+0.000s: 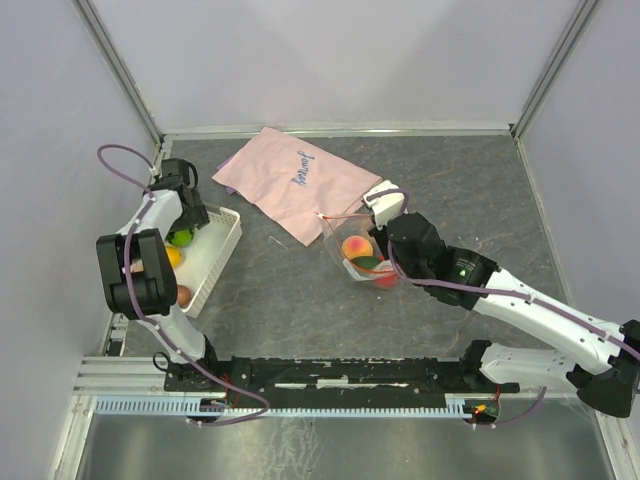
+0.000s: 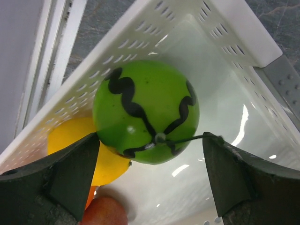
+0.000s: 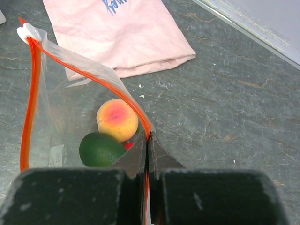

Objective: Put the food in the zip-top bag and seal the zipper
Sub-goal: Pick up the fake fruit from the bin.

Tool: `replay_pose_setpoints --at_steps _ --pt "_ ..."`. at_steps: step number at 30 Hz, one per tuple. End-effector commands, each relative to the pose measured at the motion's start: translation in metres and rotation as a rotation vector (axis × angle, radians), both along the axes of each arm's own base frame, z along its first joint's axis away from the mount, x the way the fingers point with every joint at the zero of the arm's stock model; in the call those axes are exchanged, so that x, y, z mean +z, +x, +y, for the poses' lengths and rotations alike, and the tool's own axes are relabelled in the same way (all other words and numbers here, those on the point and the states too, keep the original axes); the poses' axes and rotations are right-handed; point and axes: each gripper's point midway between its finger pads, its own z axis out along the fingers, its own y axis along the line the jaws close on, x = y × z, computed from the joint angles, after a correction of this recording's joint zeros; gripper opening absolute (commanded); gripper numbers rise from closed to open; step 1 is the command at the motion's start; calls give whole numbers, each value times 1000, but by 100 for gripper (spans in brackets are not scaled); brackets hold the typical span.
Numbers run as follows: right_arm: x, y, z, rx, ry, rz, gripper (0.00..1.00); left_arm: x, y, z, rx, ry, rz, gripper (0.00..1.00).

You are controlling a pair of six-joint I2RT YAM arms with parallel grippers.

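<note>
A bright green fruit [image 2: 145, 112] with black wavy lines lies in the white slotted basket [image 2: 140, 42]. My left gripper [image 2: 150, 173] is open, its fingertips [image 2: 75, 173] on either side of the fruit's near part. A yellow-orange fruit [image 2: 70, 145] and a reddish one [image 2: 105, 211] lie beside it. My right gripper [image 3: 148, 138] is shut on the red-orange zipper [image 3: 33, 93] of the clear zip-top bag [image 3: 65, 108], holding the mouth open. Inside are a peach fruit [image 3: 117, 119], a dark green one [image 3: 101, 149] and a red one [image 3: 127, 145]. From above: left gripper [image 1: 185, 225], bag [image 1: 345, 262].
A pink cloth [image 1: 300, 180] with blue writing lies flat behind the bag, touching its far corner. The white basket [image 1: 222, 250] stands at the left edge beside the frame rail [image 1: 120, 320]. Grey walls close the back and both sides.
</note>
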Motion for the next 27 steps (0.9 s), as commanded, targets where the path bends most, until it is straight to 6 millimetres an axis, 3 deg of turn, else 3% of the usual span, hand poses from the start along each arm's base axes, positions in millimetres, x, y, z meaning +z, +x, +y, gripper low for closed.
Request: replay_pose_setpoints --at_steps 1,12,21,27 --pt "9 3 6 12 33 -30 2 2 13 -2 -46 -28 -10 95" --pt "4 4 10 22 26 -19 2 -18 16 -3 -39 -72 5 92" --pt "3 3 11 27 26 -14 2 9 32 14 42 -23 -182 94" --pt "2 3 10 25 19 -11 2 -3 41 13 33 -33 -193 94"
